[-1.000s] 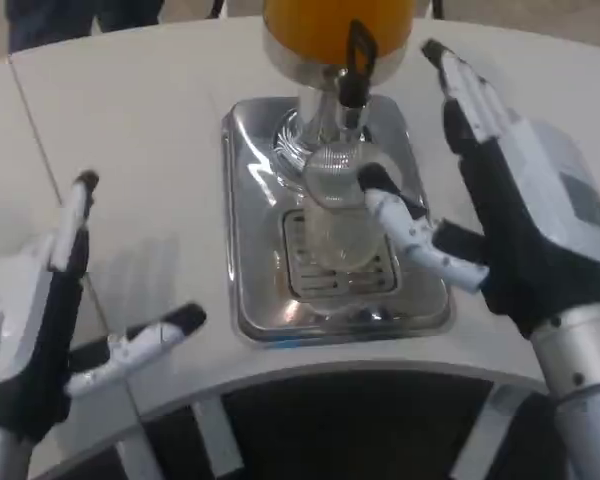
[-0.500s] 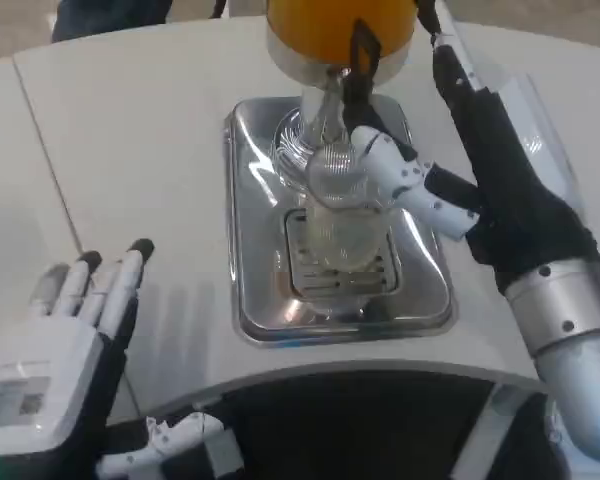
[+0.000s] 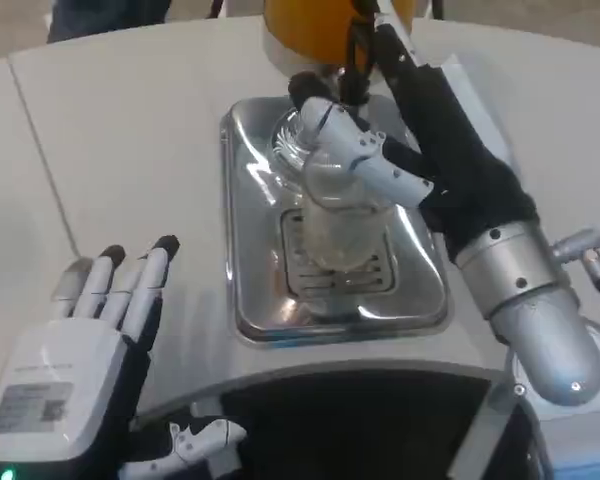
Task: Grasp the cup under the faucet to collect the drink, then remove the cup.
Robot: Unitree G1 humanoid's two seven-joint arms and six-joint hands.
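Moved in, right hand (image 3: 420, 150) open by the tap; left hand (image 3: 80, 375) open.

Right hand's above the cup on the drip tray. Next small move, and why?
Probably move the open right hand to the tap lever. Its thumb reaches out above the cup, by the tap, the other fingers reach up past the black tap lever, and the cup stands upright on the drip tray below the orange tank. The left hand waits, open, above the table.
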